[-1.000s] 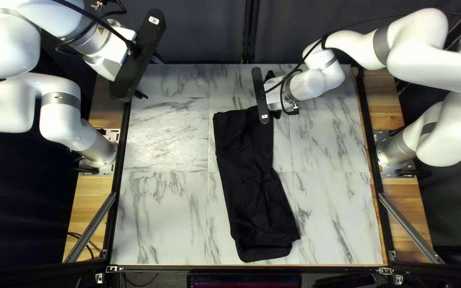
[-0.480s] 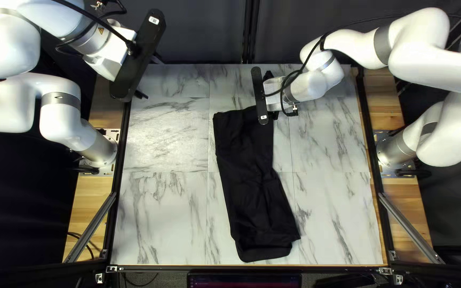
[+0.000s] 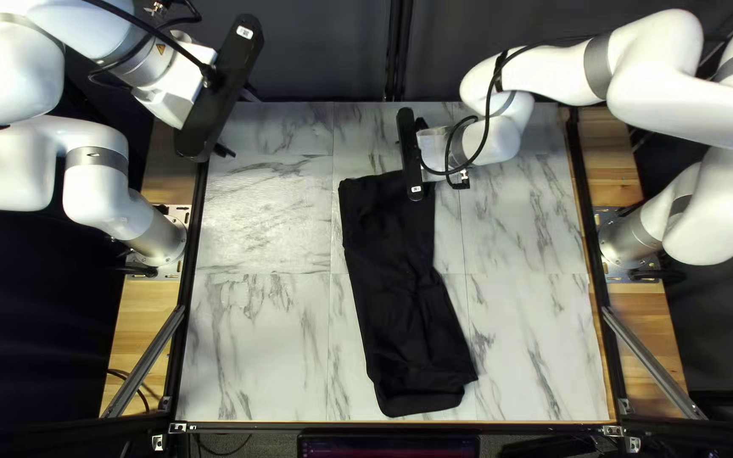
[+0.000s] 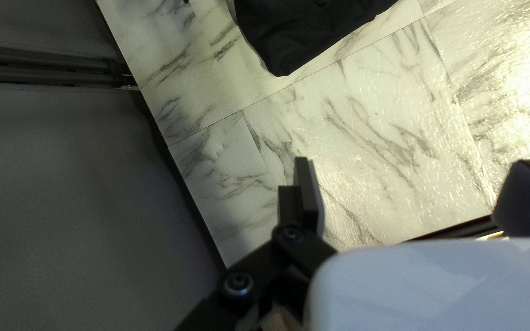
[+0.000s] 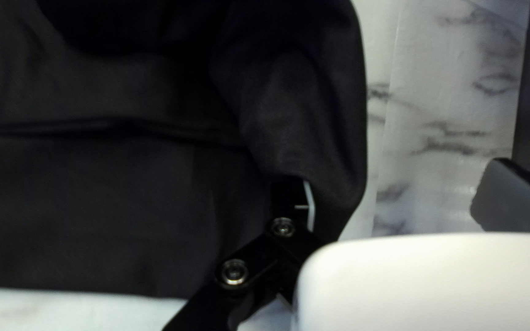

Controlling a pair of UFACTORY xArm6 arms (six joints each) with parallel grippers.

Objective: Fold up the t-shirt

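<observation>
T-shirt: black [image 3: 405, 297], lying as a long narrow strip on the table [image 3: 256, 339]
Long axis: from the table's far edge toward its near edge, slanting slightly toward the near right corner as it comes nearer
Ends: far end set back from the far edge, under the right gripper [image 3: 411, 155]; near end close to the near edge; I cannot tell which is collar or hem
Right fingers: apart; one [image 5: 292, 199] sits against the black cloth, partly hidden by a fold, the other [image 5: 510, 199] beyond the cloth
Left gripper [image 3: 237, 121]: raised by the far left corner, fingers apart, well away from the T-shirt
</observation>
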